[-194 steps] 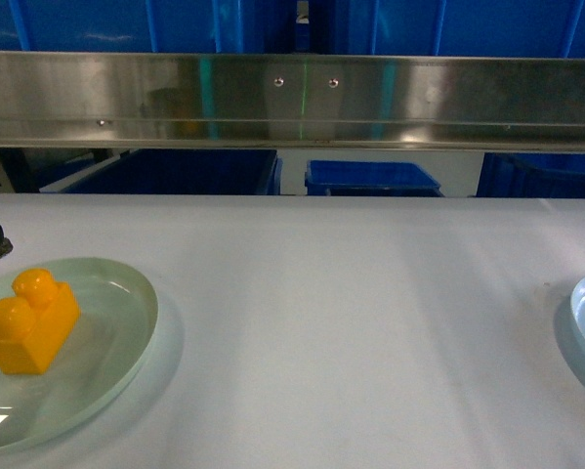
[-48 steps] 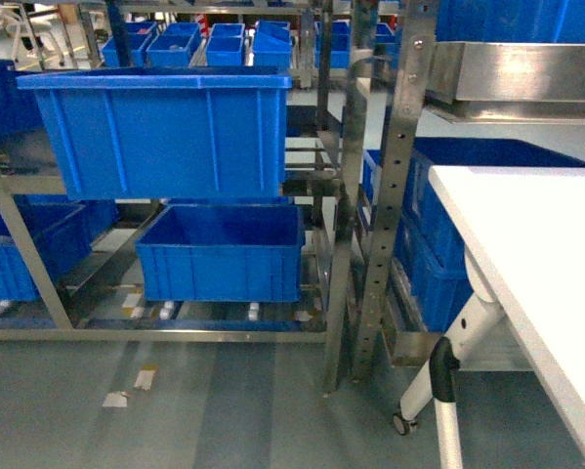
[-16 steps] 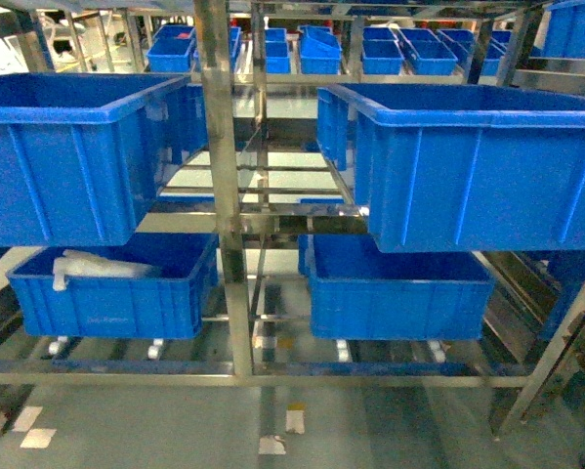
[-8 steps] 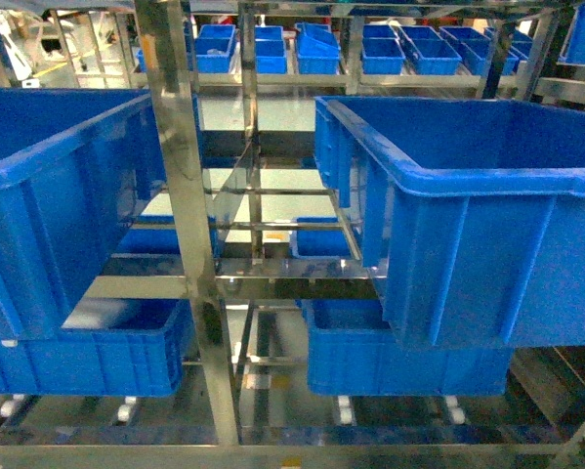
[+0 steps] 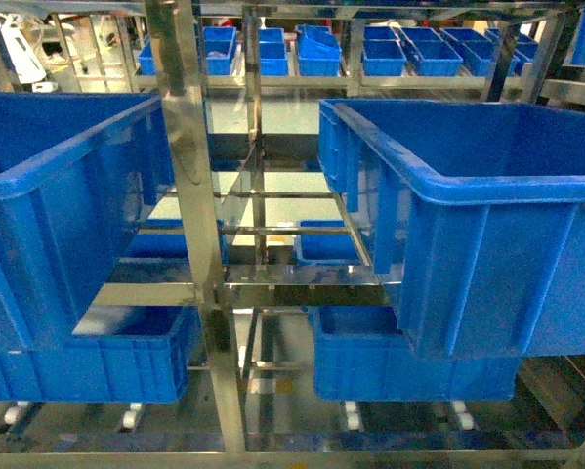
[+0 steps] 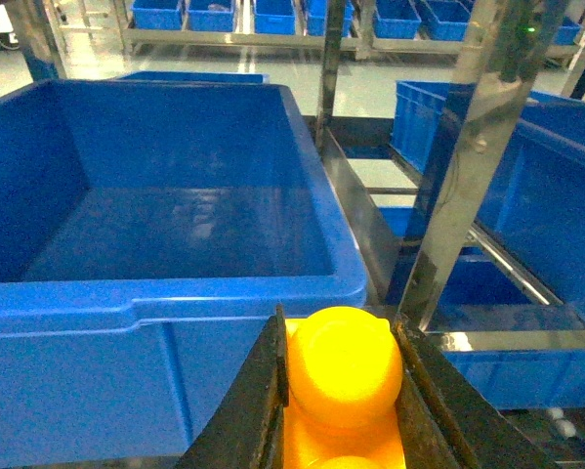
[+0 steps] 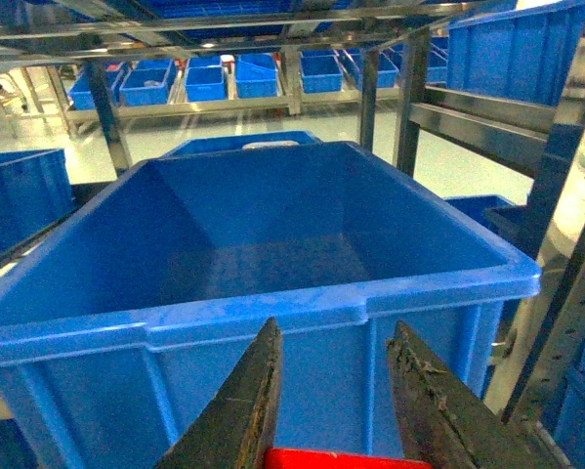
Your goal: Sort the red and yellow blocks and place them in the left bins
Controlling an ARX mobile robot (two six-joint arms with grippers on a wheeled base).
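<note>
- Left gripper (image 6: 341, 391) clamps yellow block (image 6: 344, 366), short of left bin's (image 6: 175, 293) near rim.
- Right gripper (image 7: 336, 391) grips red block (image 7: 346, 459), facing another bin (image 7: 272, 303).
- Neither dropped yet.

No text, label or number can be read anywhere (the crates' walls are plain).

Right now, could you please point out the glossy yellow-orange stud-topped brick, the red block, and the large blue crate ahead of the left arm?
Yellow-orange brick (image 6: 345, 363): left wrist view, round stud.
Red block (image 7: 346, 458): right wrist view, top edge.
Large blue crate (image 6: 224, 296): left wrist view, near rim.
</note>
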